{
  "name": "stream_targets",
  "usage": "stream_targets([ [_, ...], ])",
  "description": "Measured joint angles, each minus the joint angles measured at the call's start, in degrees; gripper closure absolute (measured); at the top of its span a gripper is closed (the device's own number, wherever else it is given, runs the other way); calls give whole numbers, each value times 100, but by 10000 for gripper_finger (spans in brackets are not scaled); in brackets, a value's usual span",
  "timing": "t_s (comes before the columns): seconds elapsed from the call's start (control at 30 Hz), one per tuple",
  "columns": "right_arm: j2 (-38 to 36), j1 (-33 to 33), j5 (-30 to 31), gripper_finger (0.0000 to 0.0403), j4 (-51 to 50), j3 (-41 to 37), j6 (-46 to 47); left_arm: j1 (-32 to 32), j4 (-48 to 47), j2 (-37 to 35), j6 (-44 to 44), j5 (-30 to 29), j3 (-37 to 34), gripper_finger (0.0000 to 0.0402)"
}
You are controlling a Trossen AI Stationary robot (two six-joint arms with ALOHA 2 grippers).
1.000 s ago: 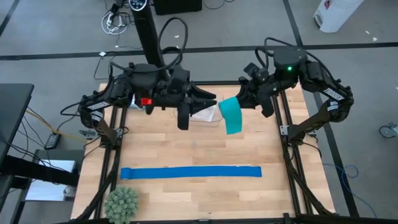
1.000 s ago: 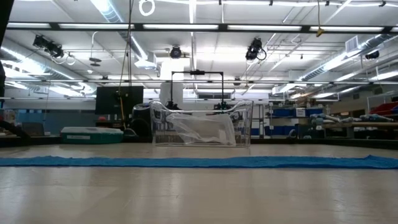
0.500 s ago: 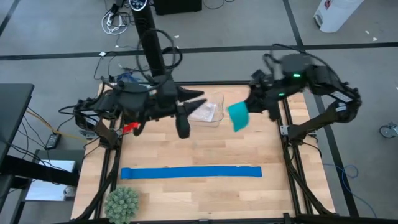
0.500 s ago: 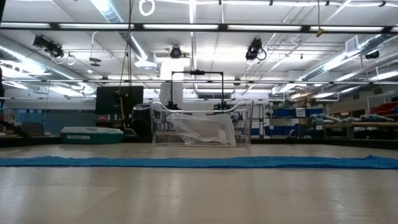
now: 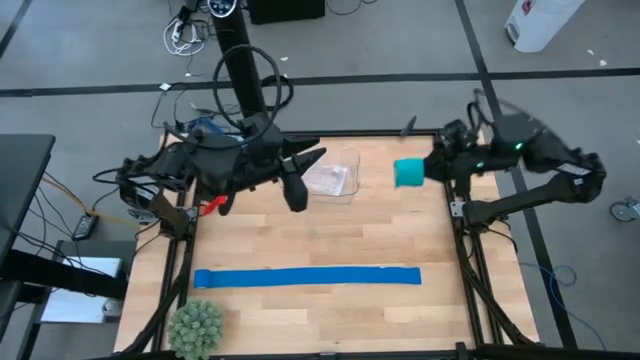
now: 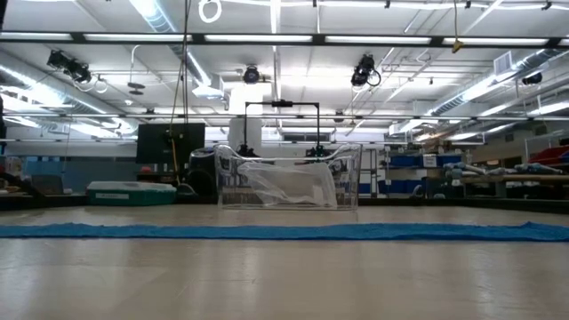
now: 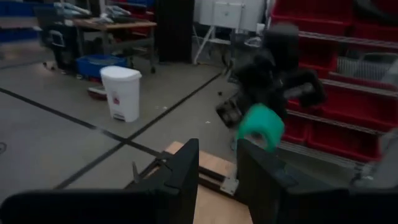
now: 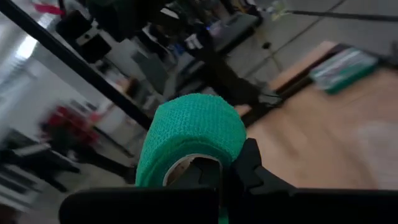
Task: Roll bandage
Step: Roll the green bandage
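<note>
Pale wood worktop on grey floor, left tool part open and empty over far centre, clear tub centre, blue strip near, right tool clamped on teal bandage raised at far right

Right gripper, upper right, is clamped on the bandage; left gripper, upper centre, has its fingers parted

Bandage right of container, strip in front
</note>
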Motion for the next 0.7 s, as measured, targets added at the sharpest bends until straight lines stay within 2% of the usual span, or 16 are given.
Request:
stream_targets([
  [0.17,-364,210,-7,401,1848,-1486,707,-8,541,24,247,-47,-445,285],
  [0.33,-292,249,-398,401,3164,-2516,1850,3,630,24,-38,550,-941,285],
  [0.53,85,251,-967,400,4268,-2979,2985,1,688,24,-487,1197,-1497,285],
  [0.7,402,251,-1356,400,4655,-3024,3550,3,777,19,-517,1559,-1739,285],
])
